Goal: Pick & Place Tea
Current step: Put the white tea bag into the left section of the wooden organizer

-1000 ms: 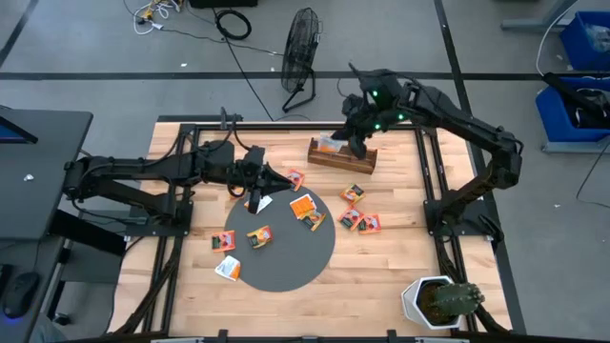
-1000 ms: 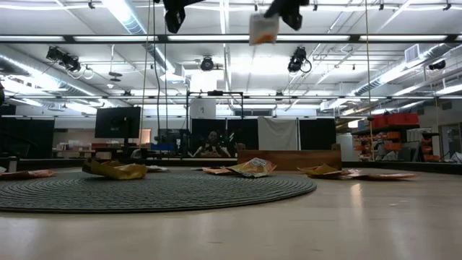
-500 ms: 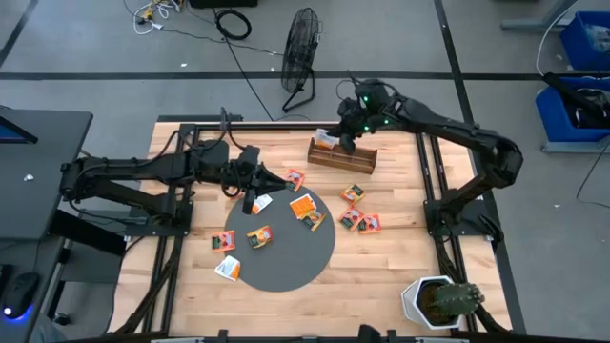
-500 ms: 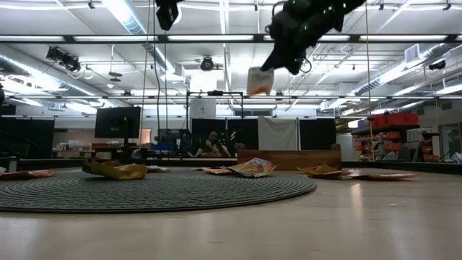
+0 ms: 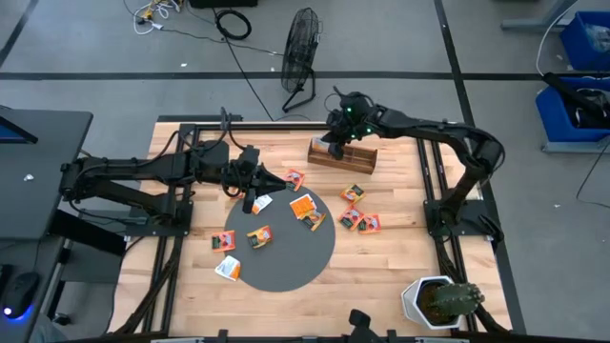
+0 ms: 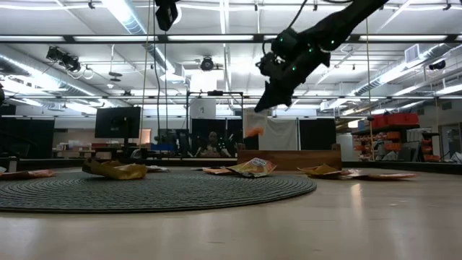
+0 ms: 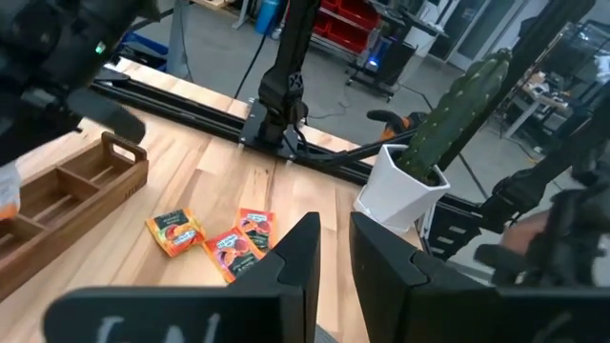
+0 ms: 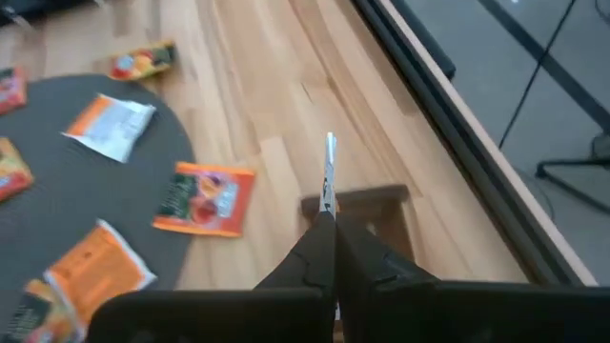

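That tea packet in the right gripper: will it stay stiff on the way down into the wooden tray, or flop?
Probably fairly stiff: the tea packet stands edge-on and straight out past the right gripper's fingertips, without drooping. It looks thin and light, so it may swing or slip in a narrow pinch. Lowered into the wooden tray, it could catch on a divider and tip rather than drop flat.

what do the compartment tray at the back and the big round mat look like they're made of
The tray looks like dark stained wood: brown grain, matte, with thin dividers. The round mat looks like woven or coiled grey fabric or cord; the low view shows ridged rings. Neither can be confirmed by look alone.
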Tool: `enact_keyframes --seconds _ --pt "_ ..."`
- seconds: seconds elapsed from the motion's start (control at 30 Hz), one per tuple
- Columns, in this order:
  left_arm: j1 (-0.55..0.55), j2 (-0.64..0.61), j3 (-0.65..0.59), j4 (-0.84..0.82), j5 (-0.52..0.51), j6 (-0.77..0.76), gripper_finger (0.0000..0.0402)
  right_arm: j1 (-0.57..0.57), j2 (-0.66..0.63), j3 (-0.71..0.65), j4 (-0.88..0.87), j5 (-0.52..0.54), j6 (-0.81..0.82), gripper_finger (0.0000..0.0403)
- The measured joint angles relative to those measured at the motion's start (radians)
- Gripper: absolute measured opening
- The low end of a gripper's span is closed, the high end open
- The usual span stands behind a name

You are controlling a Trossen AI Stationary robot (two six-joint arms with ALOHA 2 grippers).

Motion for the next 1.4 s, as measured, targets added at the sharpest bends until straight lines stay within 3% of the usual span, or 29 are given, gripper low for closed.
enact_keyframes --seconds 0.47,0.93,1.4 --pt "-0.03 0.0 0.0 0.0 0.0 -0.032 0.0062 -0.047 0.125 0.0 0.025 -0.049 -0.062 0.0" --pt "-0.044 0.0 0.0 0.0 -0.001 -0.063 0.0062 -0.048 0.154 0.0 0.086 0.037 -0.08 0.0001" --pt "-0.098 0.0 0.0 0.0 -0.022 -0.063 0.0062 -0.056 0.154 0.0 0.082 0.066 -0.04 0.0092"
